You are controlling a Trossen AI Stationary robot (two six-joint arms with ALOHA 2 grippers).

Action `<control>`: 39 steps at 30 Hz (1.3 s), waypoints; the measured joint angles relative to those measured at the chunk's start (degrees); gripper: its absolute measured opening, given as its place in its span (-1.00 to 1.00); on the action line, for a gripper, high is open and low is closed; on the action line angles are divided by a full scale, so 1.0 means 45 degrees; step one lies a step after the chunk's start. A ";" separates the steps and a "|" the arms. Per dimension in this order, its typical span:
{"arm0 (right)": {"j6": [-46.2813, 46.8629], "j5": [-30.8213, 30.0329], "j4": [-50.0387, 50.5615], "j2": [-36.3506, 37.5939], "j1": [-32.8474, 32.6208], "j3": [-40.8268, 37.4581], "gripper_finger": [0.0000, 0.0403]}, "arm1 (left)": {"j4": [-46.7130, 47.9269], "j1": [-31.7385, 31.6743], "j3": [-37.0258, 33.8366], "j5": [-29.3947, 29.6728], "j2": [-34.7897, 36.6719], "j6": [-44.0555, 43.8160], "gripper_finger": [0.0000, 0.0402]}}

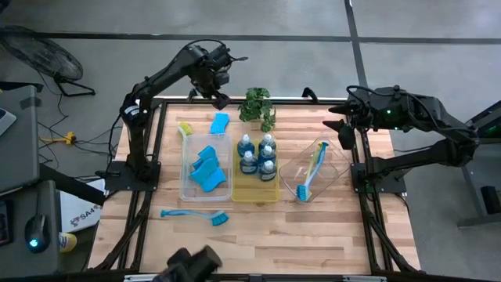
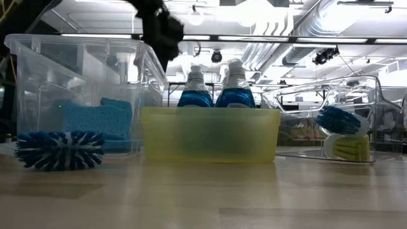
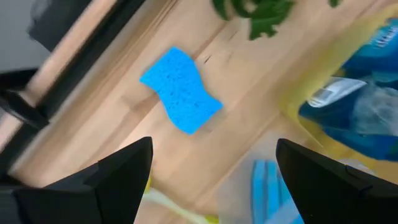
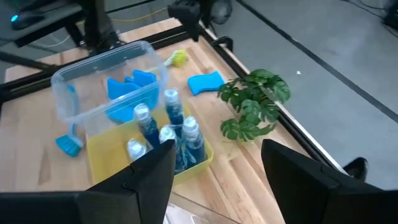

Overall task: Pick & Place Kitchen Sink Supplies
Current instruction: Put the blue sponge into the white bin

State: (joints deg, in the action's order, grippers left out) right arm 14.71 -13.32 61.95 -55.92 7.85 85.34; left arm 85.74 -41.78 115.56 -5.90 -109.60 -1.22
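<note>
Left gripper [image 3: 211,177] hangs with its jaws spread wide and empty — a loose blue sponge [image 3: 181,90] lies flat on the table [image 3: 249,118] just ahead of its fingertips, untouched — beside the potted plant [image 3: 255,14]

You are looking at two matte black arms of jointed tubular links with loose black cables. The left pincer [image 3: 208,180] has broad, blunt, dark fingers [image 3: 118,177]. A small green light glows on the right arm [image 1: 385,111].

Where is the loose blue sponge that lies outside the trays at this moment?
In the high view the loose blue sponge lies on the bare wood at the table's far edge, between the clear tray and the potted plant, under the open left gripper.
</note>
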 joint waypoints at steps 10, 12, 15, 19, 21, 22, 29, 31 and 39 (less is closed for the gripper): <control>0.1004 -0.0390 -0.0010 -0.0009 -0.0003 0.0000 0.15 | -0.2963 -0.1587 -0.3798 -0.1471 -0.0003 -0.0790 0.68; 0.1067 -0.0587 -0.0015 -0.0066 -0.0004 0.0000 0.15 | -0.3443 -0.1714 -0.4303 -0.1475 0.0000 -0.1132 0.68; 0.1105 -0.0686 -0.0019 -0.0221 0.0001 0.0000 0.15 | -0.4344 -0.1748 -0.4852 -0.1317 0.0000 -0.1932 0.68; 0.1111 -0.0752 -0.0126 -0.0536 0.0001 0.0000 0.15 | -0.5327 -0.1714 -0.5151 -0.1083 0.0002 -0.2548 0.68; 0.1110 -0.0757 -0.0205 -0.0719 0.0001 0.0000 0.15 | -0.5665 -0.1714 -0.5322 -0.1180 0.0000 -0.2906 0.68; 0.1101 -0.0762 -0.0259 -0.0817 0.0001 0.0000 0.15 | -0.5744 -0.1714 -0.5376 -0.1165 0.0000 -0.3070 0.68; 0.1072 -0.0794 -0.0679 -0.1078 0.0001 0.0000 0.15 | -0.5867 -0.1719 -0.5903 -0.0671 0.0000 -0.3419 0.68; 0.1073 -0.0995 -0.0743 -0.1078 0.0001 0.0000 0.15 | -0.5944 -0.1714 -0.6146 -0.0717 0.0000 -0.3410 0.68; 0.1106 -0.1192 -0.0899 -0.1078 0.0001 0.0000 0.15 | -0.7265 -0.1714 -0.7119 -0.1141 0.0000 -0.3798 0.64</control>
State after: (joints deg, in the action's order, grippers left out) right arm 19.68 -18.69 57.91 -60.77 7.86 85.34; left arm 53.05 -49.50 83.52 -11.03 -109.60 -18.31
